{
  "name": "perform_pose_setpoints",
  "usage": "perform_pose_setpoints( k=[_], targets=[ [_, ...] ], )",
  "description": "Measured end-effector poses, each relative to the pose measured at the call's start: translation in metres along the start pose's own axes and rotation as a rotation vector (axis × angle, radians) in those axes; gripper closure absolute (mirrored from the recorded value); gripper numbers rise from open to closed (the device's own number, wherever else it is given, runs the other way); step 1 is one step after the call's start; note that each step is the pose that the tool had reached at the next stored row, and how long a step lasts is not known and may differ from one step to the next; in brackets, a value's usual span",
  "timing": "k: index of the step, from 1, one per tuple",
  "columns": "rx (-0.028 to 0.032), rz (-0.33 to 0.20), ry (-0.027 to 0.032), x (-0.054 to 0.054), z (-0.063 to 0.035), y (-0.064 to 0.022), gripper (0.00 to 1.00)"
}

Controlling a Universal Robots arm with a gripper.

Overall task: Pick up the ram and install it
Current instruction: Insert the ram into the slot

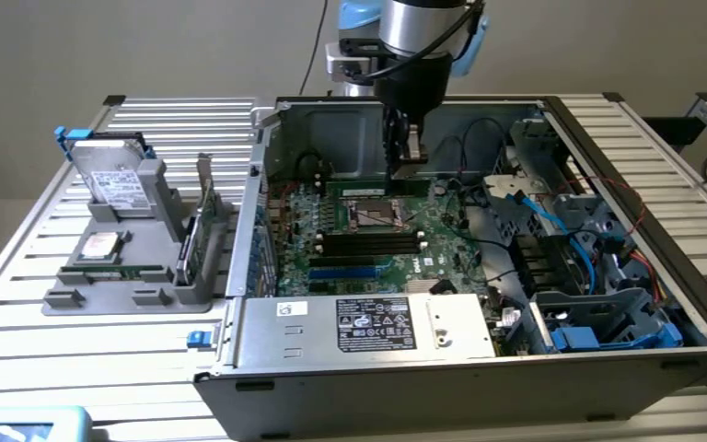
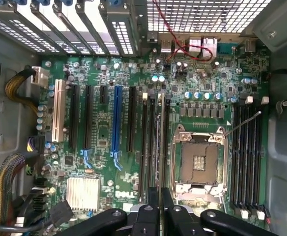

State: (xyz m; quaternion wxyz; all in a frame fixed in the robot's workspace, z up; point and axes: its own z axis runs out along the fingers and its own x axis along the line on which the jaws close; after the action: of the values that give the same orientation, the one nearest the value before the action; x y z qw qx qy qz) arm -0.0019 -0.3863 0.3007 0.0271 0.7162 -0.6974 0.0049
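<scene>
Gripper (image 1: 405,168) hangs inside the open computer case (image 1: 452,396), its fingers (image 2: 152,216) drawn almost together and clamped on the top edge of the ram (image 1: 376,187). That green stick stands upright on its long edge, low over the motherboard (image 1: 298,262). It is just beside the CPU socket (image 1: 374,217) and parallel to the black memory slots (image 1: 372,244); it is not seated. Toward the bench's (image 1: 34,322) edge at the exterior view's left, a grey holder (image 1: 108,296) carries a hard drive (image 1: 114,180).
</scene>
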Motion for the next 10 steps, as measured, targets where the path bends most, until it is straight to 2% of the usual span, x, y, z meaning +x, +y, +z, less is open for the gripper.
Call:
perform_pose_setpoints(
  k=[10],
  targets=[
    [0.0000, 0.000, 0.0011, -0.001, 0.0183, 0.0013, 0.86]
  ],
)
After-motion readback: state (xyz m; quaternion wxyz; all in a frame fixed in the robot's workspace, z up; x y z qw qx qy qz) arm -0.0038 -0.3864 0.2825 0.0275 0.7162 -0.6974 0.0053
